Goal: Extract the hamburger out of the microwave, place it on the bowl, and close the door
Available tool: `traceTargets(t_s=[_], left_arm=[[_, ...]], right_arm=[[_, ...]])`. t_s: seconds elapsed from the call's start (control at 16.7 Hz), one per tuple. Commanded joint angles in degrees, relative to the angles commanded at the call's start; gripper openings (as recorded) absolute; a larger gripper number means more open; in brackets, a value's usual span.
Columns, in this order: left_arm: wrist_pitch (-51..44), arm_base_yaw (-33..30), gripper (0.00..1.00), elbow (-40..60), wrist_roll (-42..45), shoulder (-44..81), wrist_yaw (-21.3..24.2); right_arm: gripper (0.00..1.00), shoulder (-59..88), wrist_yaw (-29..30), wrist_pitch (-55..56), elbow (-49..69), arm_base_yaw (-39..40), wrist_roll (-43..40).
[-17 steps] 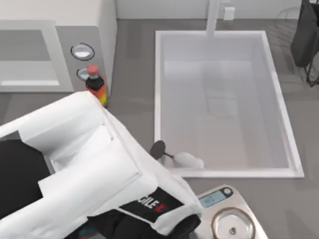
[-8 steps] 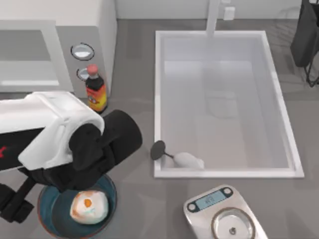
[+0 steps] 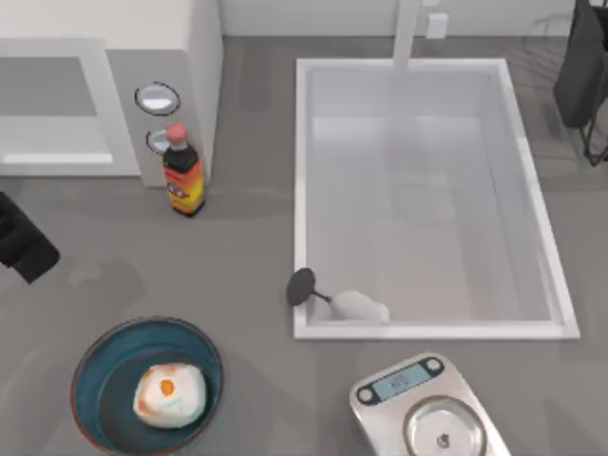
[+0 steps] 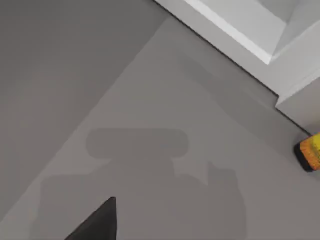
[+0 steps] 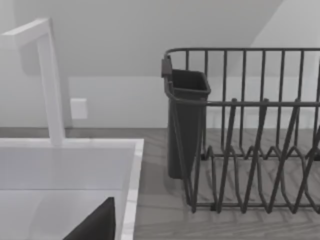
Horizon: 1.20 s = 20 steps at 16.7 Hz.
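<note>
Top view gives you the small cream-white hamburger [image 3: 169,396] with orange-brown patches lying inside the wide round bowl [image 3: 91,378], blue outside and dark teal inside, near the worktop's [image 3: 247,266] lower left corner. At the upper left stands the large white boxy microwave [image 3: 180,57], its grey front panel carrying 2 round silver-ringed dials. Its thin pale grey door [image 3: 52,157] looks closed, though from overhead you may not be sure. Just beside the panel stands a dark bottle [image 3: 182,171] with a red cap and yellow-orange label. To the right you see the white rectangular sink basin [image 3: 302,190], with a small black-and-white brush [image 3: 337,298] at its near left corner, and below it a silver scale [image 3: 423,404] with a shiny round pan.

Your left hand [image 3: 24,242] sits at the left edge, well apart from the bowl; whether its fingers are spread or pressed together you cannot tell. Right wrist view shows a dark wire dish rack [image 5: 250,140] with a cutlery cup beside the sink.
</note>
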Motion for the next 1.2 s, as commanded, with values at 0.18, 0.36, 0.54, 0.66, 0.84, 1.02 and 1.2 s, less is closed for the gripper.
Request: traceTargets(t_s=[0.18,0.36,0.54,0.66,0.84,1.02,1.2], left_arm=[[11.7,7.6,1.0,-10.3,19.7,-16.3,8.6],[21.8,13.5,1.0,-19.8,34.2,-28.4,15.6],[29.1,17.2,1.0,-26.9,43.4,-35.7,20.5],[31.8,18.5,1.0,-29.7,46.6,-37.7,22.2],[32.4,18.7,1.0,-30.3,47.3,-38.1,22.6],[32.4,18.7,1.0,-30.3,47.3,-38.1,22.6],[32.4,18.7,0.77,-30.3,47.3,-38.1,22.6]], right_arm=[[1.0,0.0,0.0,0.0,0.0,0.0,0.0],[1.0,0.0,0.0,0.0,0.0,0.0,0.0],[1.0,0.0,0.0,0.0,0.0,0.0,0.0],[1.0,0.0,0.0,0.0,0.0,0.0,0.0],[1.0,0.0,0.0,0.0,0.0,0.0,0.0],[1.0,0.0,0.0,0.0,0.0,0.0,0.0],[1.0,0.0,0.0,0.0,0.0,0.0,0.0]])
